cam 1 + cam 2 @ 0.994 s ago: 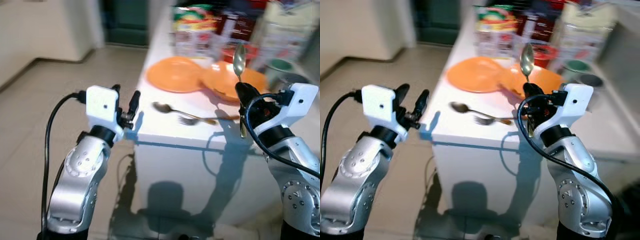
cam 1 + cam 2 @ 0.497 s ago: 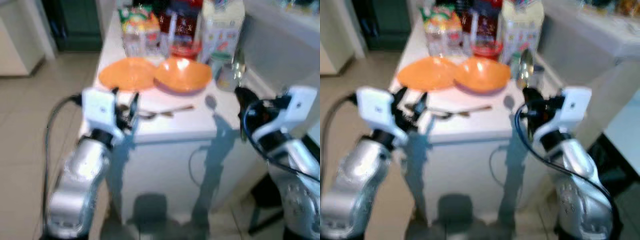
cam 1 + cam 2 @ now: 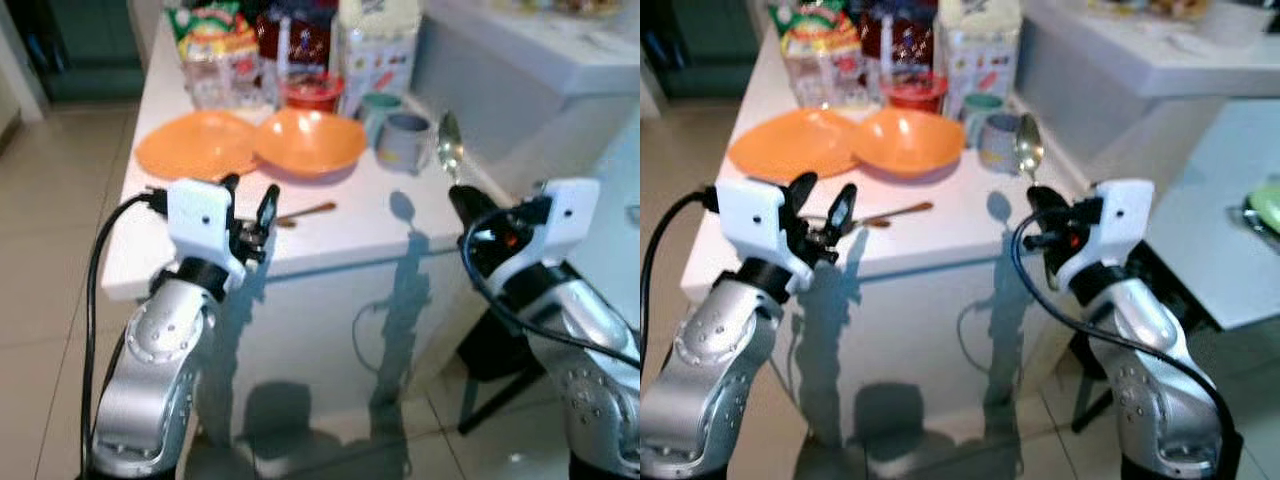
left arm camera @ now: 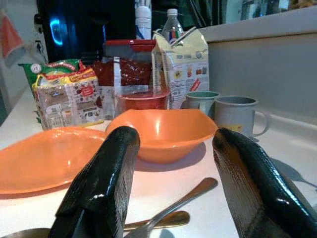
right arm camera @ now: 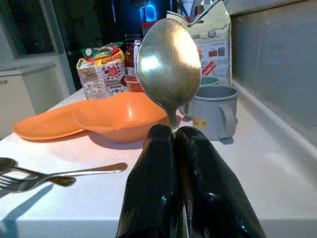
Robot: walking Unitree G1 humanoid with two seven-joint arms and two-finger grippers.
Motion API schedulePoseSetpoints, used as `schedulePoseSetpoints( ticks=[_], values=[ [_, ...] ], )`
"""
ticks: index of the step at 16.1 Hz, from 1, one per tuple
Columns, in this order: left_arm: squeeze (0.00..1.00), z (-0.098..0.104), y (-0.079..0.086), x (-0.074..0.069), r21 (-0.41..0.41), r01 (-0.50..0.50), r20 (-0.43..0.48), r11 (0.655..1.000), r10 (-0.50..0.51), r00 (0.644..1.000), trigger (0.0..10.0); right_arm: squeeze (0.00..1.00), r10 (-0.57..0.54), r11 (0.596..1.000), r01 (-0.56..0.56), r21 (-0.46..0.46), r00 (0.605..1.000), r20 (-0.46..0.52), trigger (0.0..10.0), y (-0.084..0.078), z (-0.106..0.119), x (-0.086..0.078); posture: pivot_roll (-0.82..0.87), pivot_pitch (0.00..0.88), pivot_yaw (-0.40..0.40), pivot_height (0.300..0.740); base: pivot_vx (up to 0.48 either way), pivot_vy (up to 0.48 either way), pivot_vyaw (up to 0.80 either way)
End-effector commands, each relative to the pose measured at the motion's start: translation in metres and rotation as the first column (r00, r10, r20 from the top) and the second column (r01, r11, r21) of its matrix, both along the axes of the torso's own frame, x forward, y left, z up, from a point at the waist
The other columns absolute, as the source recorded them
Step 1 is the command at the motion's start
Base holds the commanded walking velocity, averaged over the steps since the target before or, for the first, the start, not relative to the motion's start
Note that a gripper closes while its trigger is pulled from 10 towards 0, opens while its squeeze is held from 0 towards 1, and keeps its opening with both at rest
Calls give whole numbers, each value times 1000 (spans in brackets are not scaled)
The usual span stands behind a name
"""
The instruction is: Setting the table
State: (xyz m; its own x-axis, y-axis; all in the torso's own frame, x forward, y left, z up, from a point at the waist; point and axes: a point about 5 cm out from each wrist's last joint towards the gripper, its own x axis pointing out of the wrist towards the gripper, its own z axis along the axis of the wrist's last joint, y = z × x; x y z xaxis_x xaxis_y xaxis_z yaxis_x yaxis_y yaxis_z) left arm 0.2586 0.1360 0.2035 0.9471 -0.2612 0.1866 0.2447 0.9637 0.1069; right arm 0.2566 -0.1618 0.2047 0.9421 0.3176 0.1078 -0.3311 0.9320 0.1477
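Note:
My right gripper (image 3: 466, 205) is shut on the handle of a silver spoon (image 3: 448, 156), held upright beyond the white table's (image 3: 330, 245) right front corner. In the right wrist view the spoon's bowl (image 5: 168, 62) rises above the closed fingers (image 5: 153, 188). My left gripper (image 3: 250, 206) hovers open at the table's front edge with nothing between its fingers (image 4: 106, 183). On the table lie an orange plate (image 3: 195, 146), an orange bowl (image 3: 310, 141) and loose cutlery (image 3: 302, 212), including a fork (image 4: 173, 206) just ahead of the left gripper.
Two mugs (image 3: 405, 138), a red-lidded jar (image 3: 310, 90), a carton (image 3: 378, 45) and snack bags (image 3: 210, 50) crowd the table's far end. A grey counter (image 3: 540, 70) runs on the right, with a dark stool (image 3: 495, 350) below. Tiled floor lies on the left.
The camera has swung to the right, so the table now sits further left in view. Both arms have moved a little; the spoon stays in the right gripper.

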Motion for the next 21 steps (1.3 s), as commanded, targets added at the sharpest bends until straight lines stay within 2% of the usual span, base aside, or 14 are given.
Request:
schedulePoseSetpoints(
  ticks=[1, 4, 11, 21],
  values=[
    [0, 1, -2, -1, 15, 1, 10, 1000, -1, 1000, 10000, 0, -4, 1000, 4, -9, 1000, -10, 10000, -2, -3, 0, 43, 0, -48, 740, 0, -435, 0],
    [0, 0, -3, 0, 19, -1, 3, 1000, 1, 1000, 10000, 0, -19, 1000, 19, 5, 1000, -3, 10000, -2, -2, 0, 39, 0, -47, 740, 0, -437, 0],
    [0, 0, -9, 5, 28, 7, 6, 1000, -7, 1000, 10000, 0, -101, 995, 101, -3, 995, -5, 10000, -16, -5, 4, 26, 0, -31, 740, 0, -438, 0],
    [0, -2, -12, 6, 27, 23, -2, 999, -23, 1000, 10000, 0, -127, 992, 127, -4, 992, -1, 10000, -21, -5, 5, 16, 0, -19, 740, 0, -438, 0]
  ],
)
